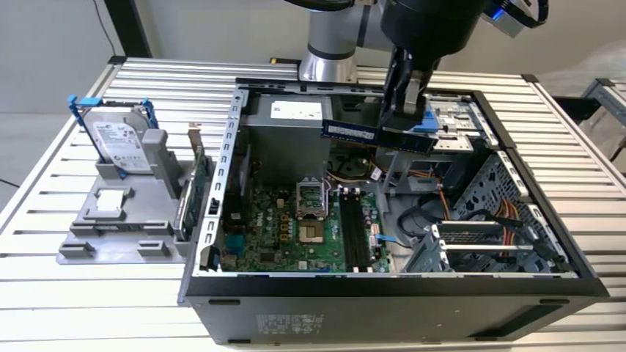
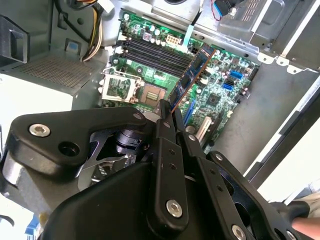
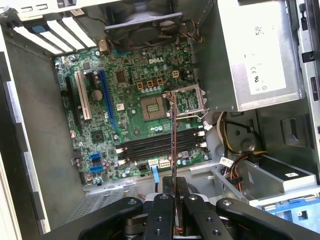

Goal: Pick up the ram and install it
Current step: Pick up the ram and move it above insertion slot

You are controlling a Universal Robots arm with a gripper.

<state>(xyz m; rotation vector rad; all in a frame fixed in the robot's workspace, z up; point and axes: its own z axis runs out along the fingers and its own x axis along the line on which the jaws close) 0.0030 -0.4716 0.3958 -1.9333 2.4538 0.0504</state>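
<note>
The ram point(image 1: 377, 134), a narrow blue stick with dark chips, hangs level above the open computer case. My gripper point(image 1: 400, 126) is shut on it near its end toward the exterior view's right. In the second wrist view the ram point(image 2: 193, 74) reaches out from the fingertips point(image 2: 164, 111) over the green motherboard point(image 2: 220, 95). In the first wrist view the ram point(image 3: 173, 135) shows edge-on as a thin line crossing the black memory slots point(image 3: 150, 145). The slots point(image 1: 354, 233) lie well below the stick, and no stick sits in them.
A silver hard drive point(image 1: 119, 143) in a blue frame stands on a grey holder point(image 1: 122, 224) at the exterior view's left, with a green card point(image 1: 201, 187) beside it. Inside the case are the power supply point(image 3: 260, 50), cables point(image 1: 450, 202) and a drive cage point(image 1: 484, 246).
</note>
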